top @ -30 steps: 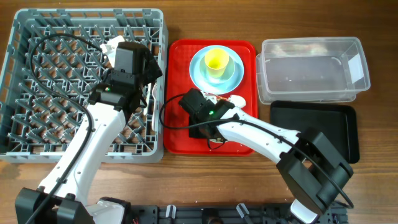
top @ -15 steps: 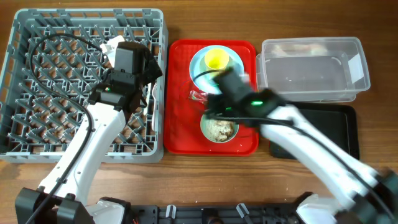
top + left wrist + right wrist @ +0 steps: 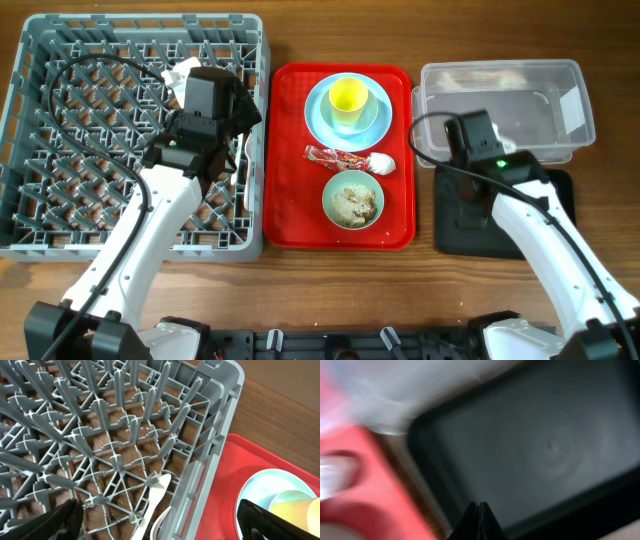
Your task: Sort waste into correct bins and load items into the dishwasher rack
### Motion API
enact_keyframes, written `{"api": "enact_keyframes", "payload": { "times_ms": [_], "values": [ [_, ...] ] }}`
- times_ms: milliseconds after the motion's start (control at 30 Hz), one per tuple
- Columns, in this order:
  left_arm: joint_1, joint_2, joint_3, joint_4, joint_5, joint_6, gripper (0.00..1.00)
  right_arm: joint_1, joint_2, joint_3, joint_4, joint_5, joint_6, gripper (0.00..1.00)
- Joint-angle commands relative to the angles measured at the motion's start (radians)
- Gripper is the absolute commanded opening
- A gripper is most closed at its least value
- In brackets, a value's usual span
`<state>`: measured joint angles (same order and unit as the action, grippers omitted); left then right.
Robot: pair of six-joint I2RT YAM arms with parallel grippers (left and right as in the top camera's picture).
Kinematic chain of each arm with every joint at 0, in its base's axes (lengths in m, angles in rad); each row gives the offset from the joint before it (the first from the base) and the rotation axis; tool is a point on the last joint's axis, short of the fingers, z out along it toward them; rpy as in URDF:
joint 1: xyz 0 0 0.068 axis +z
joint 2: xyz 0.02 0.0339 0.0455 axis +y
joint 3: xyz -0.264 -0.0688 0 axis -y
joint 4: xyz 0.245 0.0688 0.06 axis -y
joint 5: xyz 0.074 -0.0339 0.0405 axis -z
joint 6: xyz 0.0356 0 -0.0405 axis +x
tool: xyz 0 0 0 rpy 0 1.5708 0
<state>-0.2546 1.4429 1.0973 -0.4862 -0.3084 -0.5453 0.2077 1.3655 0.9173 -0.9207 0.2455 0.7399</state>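
The grey rack (image 3: 140, 22) fills the left side of the surface (image 3: 635, 268). The left arm (image 3: 160, 200) reaches over it and hides part of its right half. In the left wrist view the left jaws are spread wide: only two dark fingers (image 3: 50, 520) show, at the bottom corners, and both are cut off by the frame. Between them, a white piece of cutlery (image 3: 156, 494) lies inside the rack against its right wall. Its lower end is cut off, so we cannot tell fork from spoon.

On the red tray (image 3: 285, 220) at centre, the yellow cup (image 3: 347, 98) stands on the blue plate (image 3: 318, 118) at the far edge. The wrapper (image 3: 335, 157) and tissue (image 3: 381, 163) lie mid-tray, and nearer us is a bowl (image 3: 328, 200) holding food scraps (image 3: 355, 203).

At the right, the clear tub (image 3: 500, 66) is at the far side and the black tray (image 3: 560, 215) nearer. The right arm (image 3: 520, 190) hides the tray's middle and part of its right. The right wrist view is badly blurred. The right jaws are pressed together with nothing between them, above the black tray.
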Motion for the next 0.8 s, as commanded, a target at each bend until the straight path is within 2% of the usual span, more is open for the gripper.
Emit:
{"api": "enact_keyframes", "payload": {
  "times_ms": [0,67,133,233,400,600,767],
  "values": [
    [0.004,-0.003,-0.006,0.002,0.005,-0.013,1.0,-0.05,0.005,-0.098,0.034,0.002,0.123,0.04],
    [0.004,-0.003,-0.006,0.004,0.005,-0.013,1.0,-0.052,0.005,-0.137,0.099,-0.051,0.107,0.04],
    [0.004,-0.003,-0.006,0.004,0.005,-0.013,1.0,-0.052,0.005,-0.18,0.198,-0.141,-0.001,0.04],
    [0.004,-0.003,-0.006,0.003,0.005,-0.013,1.0,-0.052,0.005,-0.232,0.308,-0.216,-0.064,0.04],
    [0.004,-0.003,-0.006,0.003,0.005,-0.013,1.0,-0.052,0.005,-0.259,0.317,-0.272,-0.07,0.04],
    [0.004,-0.003,-0.006,0.003,0.005,-0.013,1.0,-0.052,0.005,-0.258,0.334,-0.489,-0.232,0.04],
    [0.004,-0.003,-0.006,0.003,0.005,-0.013,1.0,-0.052,0.005,-0.257,0.332,-0.514,-0.274,0.04]
  ]
}}
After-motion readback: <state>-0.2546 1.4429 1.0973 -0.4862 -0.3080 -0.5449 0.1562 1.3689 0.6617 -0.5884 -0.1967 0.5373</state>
